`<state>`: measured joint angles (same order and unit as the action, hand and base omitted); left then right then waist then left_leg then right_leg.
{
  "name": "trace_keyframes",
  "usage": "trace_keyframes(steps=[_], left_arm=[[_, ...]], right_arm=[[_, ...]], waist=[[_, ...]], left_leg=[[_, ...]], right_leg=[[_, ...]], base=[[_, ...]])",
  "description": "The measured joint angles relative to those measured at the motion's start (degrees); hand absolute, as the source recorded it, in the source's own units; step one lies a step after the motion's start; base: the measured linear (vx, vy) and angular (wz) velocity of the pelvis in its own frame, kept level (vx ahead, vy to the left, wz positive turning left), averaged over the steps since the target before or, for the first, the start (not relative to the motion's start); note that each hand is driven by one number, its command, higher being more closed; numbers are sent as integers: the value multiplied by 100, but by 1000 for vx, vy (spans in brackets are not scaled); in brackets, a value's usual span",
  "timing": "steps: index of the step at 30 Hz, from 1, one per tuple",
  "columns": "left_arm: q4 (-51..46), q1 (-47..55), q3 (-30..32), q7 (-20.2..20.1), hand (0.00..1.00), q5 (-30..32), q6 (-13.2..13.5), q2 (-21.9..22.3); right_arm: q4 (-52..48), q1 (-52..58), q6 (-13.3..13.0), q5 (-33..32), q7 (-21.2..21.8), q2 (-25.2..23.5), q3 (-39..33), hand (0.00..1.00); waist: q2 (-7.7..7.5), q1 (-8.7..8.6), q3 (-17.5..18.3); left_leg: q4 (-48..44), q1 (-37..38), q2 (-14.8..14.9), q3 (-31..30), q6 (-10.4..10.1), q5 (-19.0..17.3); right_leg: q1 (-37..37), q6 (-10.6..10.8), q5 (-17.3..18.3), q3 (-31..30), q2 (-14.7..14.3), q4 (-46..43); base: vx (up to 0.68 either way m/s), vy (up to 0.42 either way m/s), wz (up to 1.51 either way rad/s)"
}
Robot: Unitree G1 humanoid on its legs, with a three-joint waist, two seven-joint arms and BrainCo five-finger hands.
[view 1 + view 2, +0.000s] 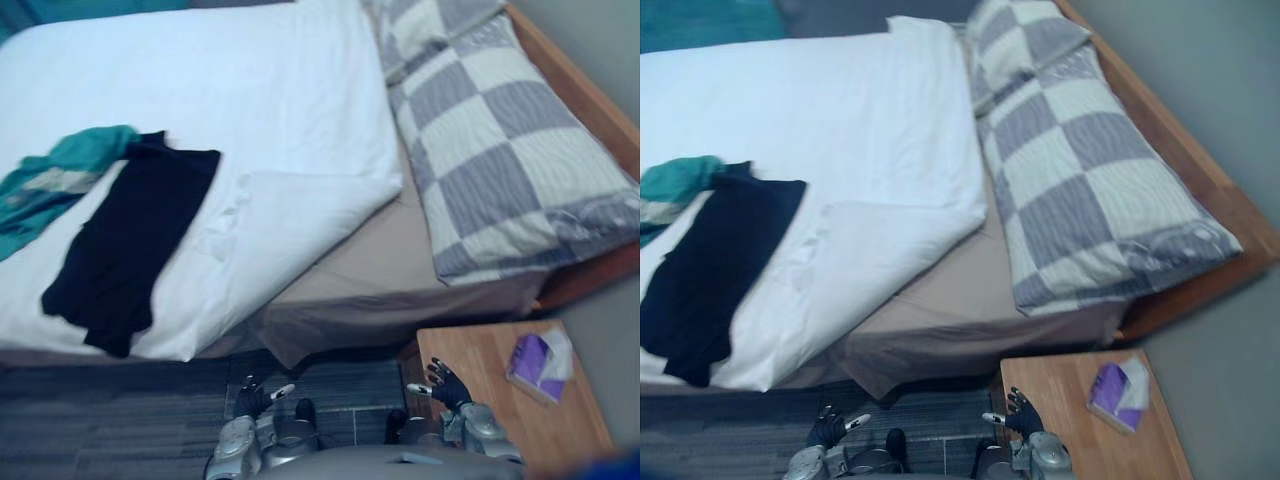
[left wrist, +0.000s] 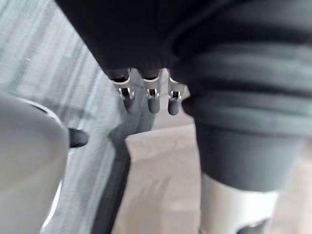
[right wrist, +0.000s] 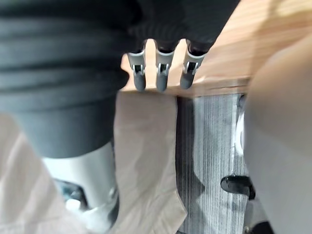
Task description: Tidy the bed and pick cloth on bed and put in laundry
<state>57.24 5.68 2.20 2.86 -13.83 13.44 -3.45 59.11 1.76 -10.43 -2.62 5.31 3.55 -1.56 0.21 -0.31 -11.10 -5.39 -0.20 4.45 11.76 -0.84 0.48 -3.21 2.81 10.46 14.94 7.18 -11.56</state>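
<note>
A black garment (image 1: 130, 245) lies flat on the white duvet (image 1: 250, 120) at the bed's left side, and a teal and grey garment (image 1: 55, 180) lies crumpled just left of it, partly under its edge. My left hand (image 1: 255, 398) hangs low over the dark floor in front of the bed, fingers (image 2: 151, 95) straight and holding nothing. Over the edge of the wooden bedside table (image 1: 490, 375) hangs my right hand (image 1: 445, 385), its fingers (image 3: 161, 70) straight as well and empty. Both hands are well short of the clothes.
Two grey and white checked pillows (image 1: 500, 150) lie along the bed's right side by the wooden frame (image 1: 590, 100). The duvet's corner is folded back, baring the beige sheet (image 1: 370, 270). A purple and white packet (image 1: 540, 365) rests on the bedside table.
</note>
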Motion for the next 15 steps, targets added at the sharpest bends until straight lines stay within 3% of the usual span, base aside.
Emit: trace_keyframes(steps=[2,5,9,11,15], left_arm=[[22,59,-19,-2,0,10,-6,8],[37,57,-225,-60,0,224,2,-3],[181,18,-399,-124,0,567,70,-84],[267,-30,-707,-139,0,678,71,-145],[273,-106,-1067,-129,0,1044,37,-201]], right_arm=[[-15,15,2,0,-50,53,-2,0],[58,99,69,-108,-118,138,-68,0],[118,195,60,-280,-202,94,-376,0],[149,234,-1,-274,-288,8,-631,0],[167,256,-123,-327,-325,-90,-911,0]], waist=[[110,-32,46],[145,-33,103],[120,-51,294],[123,-97,348],[45,-179,320]], left_leg=[[232,13,21,-35,-24,-92],[558,99,20,58,-76,-91],[694,147,-2,183,-139,-45],[1137,438,-133,190,-195,145],[1140,684,-370,221,-93,65]], right_leg=[[104,-18,103,57,-28,-98],[69,0,74,98,-21,-52],[189,15,85,26,21,-176],[158,103,170,18,115,-277],[-87,255,259,62,370,-295]], base=[[-56,21,38],[-73,30,9],[67,0,-12],[125,30,-2],[92,91,6]])
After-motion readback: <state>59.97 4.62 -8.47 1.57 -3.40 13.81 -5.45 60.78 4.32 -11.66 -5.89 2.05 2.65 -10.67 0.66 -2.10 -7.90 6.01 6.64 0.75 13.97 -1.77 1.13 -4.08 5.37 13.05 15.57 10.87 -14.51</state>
